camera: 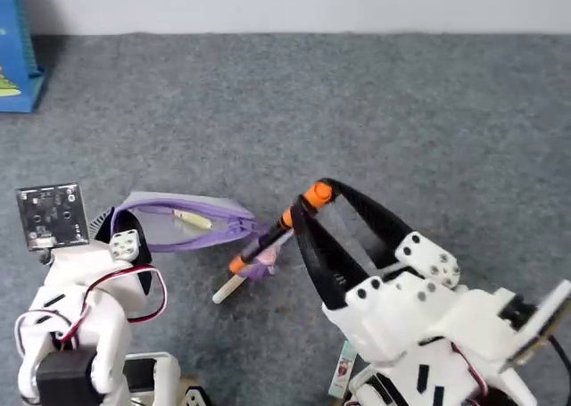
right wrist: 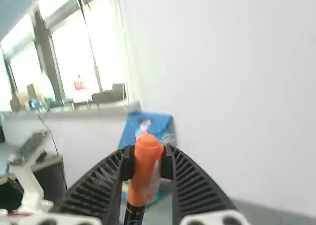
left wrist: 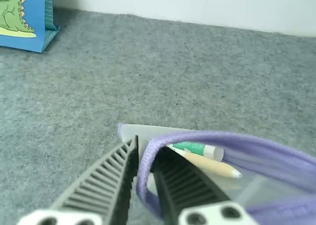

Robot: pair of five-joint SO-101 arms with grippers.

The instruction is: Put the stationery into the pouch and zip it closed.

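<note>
The clear pouch (camera: 192, 226) with a purple zipper lies open at the left. My left gripper (camera: 116, 220) is shut on its purple edge (left wrist: 144, 168), and in the left wrist view the gripper (left wrist: 144, 150) pinches that edge. Inside the pouch lie a green-and-white pen (left wrist: 195, 148) and a cream pencil (left wrist: 210, 167). My right gripper (camera: 314, 196) is shut on the top of an orange-and-black marker (camera: 268, 236), which slants down toward the pouch mouth. The marker (right wrist: 143, 173) stands between the fingers of my right gripper (right wrist: 146, 156). A cream stick (camera: 229, 288) with a purple bit lies on the mat by the marker's lower end.
A blue box (camera: 16, 58) with a green dinosaur picture (left wrist: 24, 15) stands at the far left by the wall. A small flat card-like object (camera: 342, 372) lies under the right arm. Grey felt (camera: 357, 111) covers the table, with open room at the back and right.
</note>
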